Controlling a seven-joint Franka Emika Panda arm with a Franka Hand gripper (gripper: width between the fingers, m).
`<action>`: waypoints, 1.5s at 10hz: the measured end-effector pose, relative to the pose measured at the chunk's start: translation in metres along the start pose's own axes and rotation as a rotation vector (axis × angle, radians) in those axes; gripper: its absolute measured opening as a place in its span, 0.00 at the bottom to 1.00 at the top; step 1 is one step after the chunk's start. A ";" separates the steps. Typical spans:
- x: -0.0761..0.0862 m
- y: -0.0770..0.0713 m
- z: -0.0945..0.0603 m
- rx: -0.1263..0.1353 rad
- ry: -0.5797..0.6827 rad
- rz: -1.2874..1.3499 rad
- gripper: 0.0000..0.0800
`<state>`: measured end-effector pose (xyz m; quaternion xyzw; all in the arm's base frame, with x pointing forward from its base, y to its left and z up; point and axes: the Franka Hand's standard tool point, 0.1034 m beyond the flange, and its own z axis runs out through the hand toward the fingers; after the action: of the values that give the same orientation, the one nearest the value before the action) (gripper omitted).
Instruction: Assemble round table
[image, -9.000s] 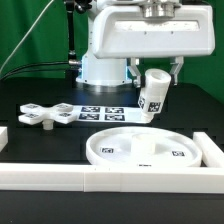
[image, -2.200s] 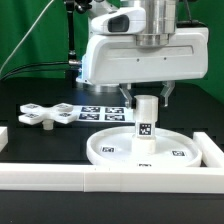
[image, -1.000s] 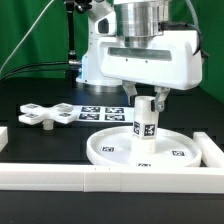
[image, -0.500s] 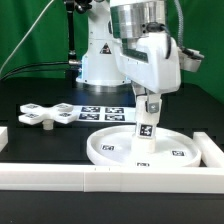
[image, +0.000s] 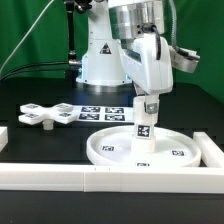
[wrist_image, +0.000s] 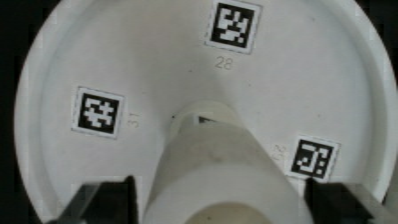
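Observation:
The large rimmed round disc (image: 110, 152) lies flat on the black table at the front. The short thick cylinder leg (image: 145, 130) stands upright on the disc's middle. My gripper (image: 148, 106) comes straight down and is shut on the leg's upper part. In the wrist view the leg (wrist_image: 222, 160) runs down to the disc (wrist_image: 160, 60), with a black finger (wrist_image: 111, 200) against each of its sides and my gripper (wrist_image: 217, 202) around it. The flat cross-shaped foot (image: 48, 113) lies apart at the exterior view's left.
The marker board (image: 105, 112) lies behind the disc. Long white bars border the table at the front (image: 60, 180), at the exterior view's right (image: 212, 150) and at its left (image: 3, 135). The robot base stands at the back.
The leg, first held tilted in the air at the exterior view's right, now stands on the disc's middle. Over the last second my wrist has turned about the upright leg.

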<state>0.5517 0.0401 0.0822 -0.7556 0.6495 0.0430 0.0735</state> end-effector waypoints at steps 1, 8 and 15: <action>0.000 -0.001 -0.001 0.001 0.000 -0.034 0.72; 0.002 -0.010 -0.002 -0.005 0.023 -0.657 0.81; 0.000 -0.014 -0.001 -0.027 0.039 -1.239 0.81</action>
<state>0.5653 0.0422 0.0838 -0.9938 0.0908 -0.0131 0.0633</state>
